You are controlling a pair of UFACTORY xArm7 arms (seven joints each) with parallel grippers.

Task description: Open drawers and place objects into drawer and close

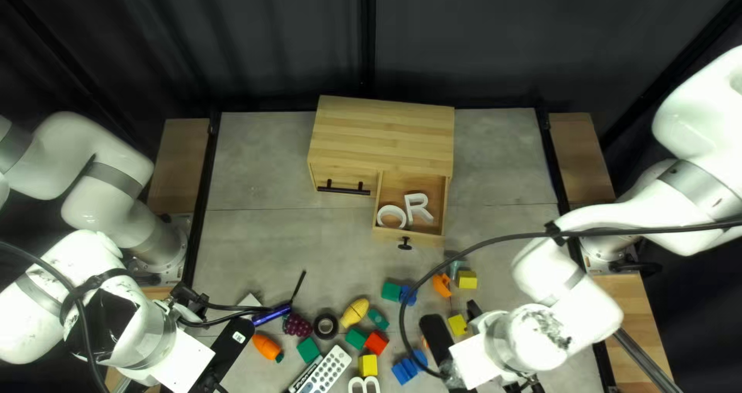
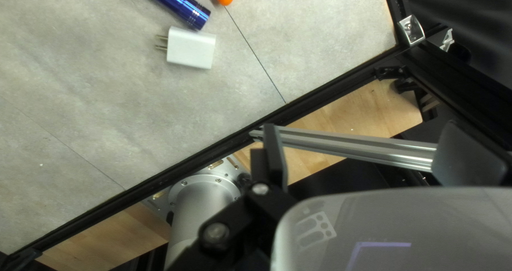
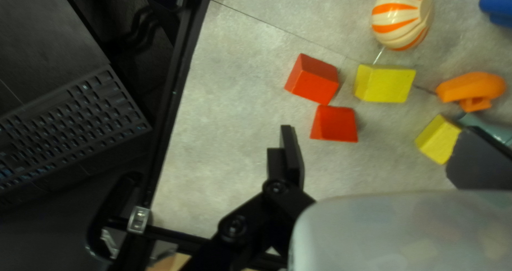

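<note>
A wooden cabinet (image 1: 382,134) stands near the far edge. Its right drawer (image 1: 425,237) is pulled out, holding a white letter R (image 1: 418,207) and a white ring (image 1: 392,216); the left drawer (image 1: 340,178) is closed. My left gripper (image 1: 212,309) is low at the near left, and my left gripper (image 2: 368,143) has its fingers apart over the table's edge, nothing between them. At the near right, my right gripper (image 1: 450,316) hangs over the table. Fingers spread, my right gripper (image 3: 376,135) holds nothing; red blocks (image 3: 334,124) and a yellow block (image 3: 438,139) lie below it.
Along the near side lie a blue flashlight (image 1: 272,316), an orange carrot (image 1: 267,347), a remote (image 1: 327,368), a black tape roll (image 1: 326,326) and several colored blocks. A white charger (image 2: 191,48) sits beside the flashlight. Black cables cross above the table.
</note>
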